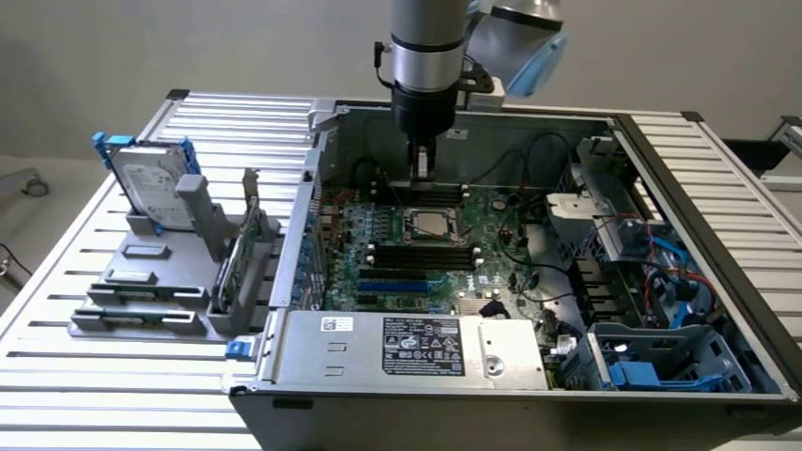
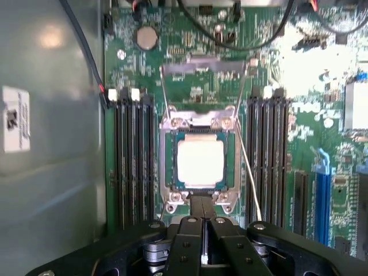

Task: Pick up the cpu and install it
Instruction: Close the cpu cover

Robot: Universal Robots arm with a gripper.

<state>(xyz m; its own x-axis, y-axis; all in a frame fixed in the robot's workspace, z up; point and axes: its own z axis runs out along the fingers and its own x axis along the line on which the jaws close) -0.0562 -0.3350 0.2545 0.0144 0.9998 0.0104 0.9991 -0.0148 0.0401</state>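
Silver-grey and square, the cpu lies in its socket on the green motherboard inside the open metal case. From the wrist, the black pincer is fully closed and empty beside the cpu.

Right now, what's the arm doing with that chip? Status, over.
End effector shut, empty, at the edge of the socket. Cpu lying in the socket, cover plate raised. Nothing blocking it.
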